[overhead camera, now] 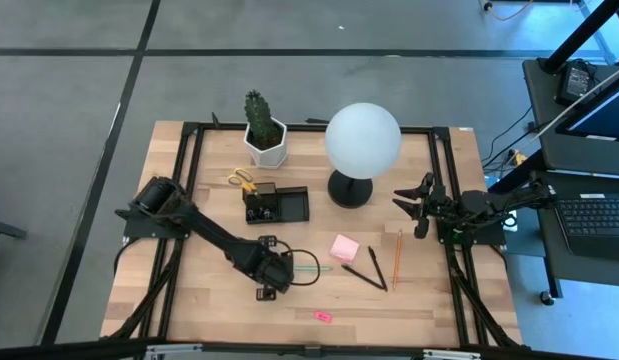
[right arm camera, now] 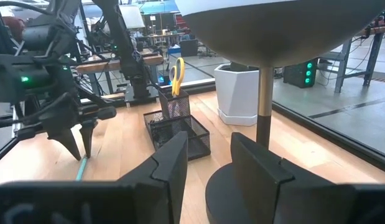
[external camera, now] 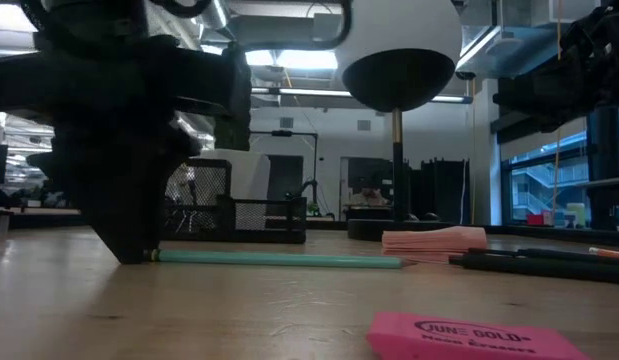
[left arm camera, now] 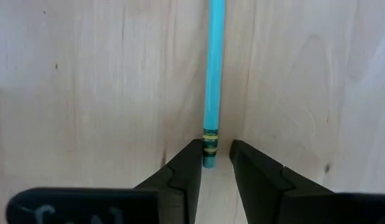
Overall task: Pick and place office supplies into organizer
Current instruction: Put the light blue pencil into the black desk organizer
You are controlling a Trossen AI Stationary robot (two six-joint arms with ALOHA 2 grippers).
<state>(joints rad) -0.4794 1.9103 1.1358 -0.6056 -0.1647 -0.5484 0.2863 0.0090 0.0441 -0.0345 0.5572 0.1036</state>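
A green pen [overhead camera: 311,268] lies flat on the wooden table, near the middle. My left gripper [left arm camera: 215,149] points down over the pen's banded end [left arm camera: 209,146]. It is open, with one fingertip on each side of that end, low at the tabletop [external camera: 139,250]. The black mesh organizer [overhead camera: 277,206] stands toward the far side, with yellow-handled scissors [right arm camera: 177,71] upright in its cup. A pink sticky-note pad [overhead camera: 344,247], two black pens [overhead camera: 367,270], an orange pencil [overhead camera: 397,258] and a pink eraser [overhead camera: 322,317] lie on the table. My right gripper [overhead camera: 409,208] waits open at the right edge.
A white globe lamp [overhead camera: 362,140] on a black foot stands right of the organizer, close in front of my right gripper [right arm camera: 208,143]. A cactus in a white pot [overhead camera: 265,135] stands at the far edge. Bare wood lies along the near edge.
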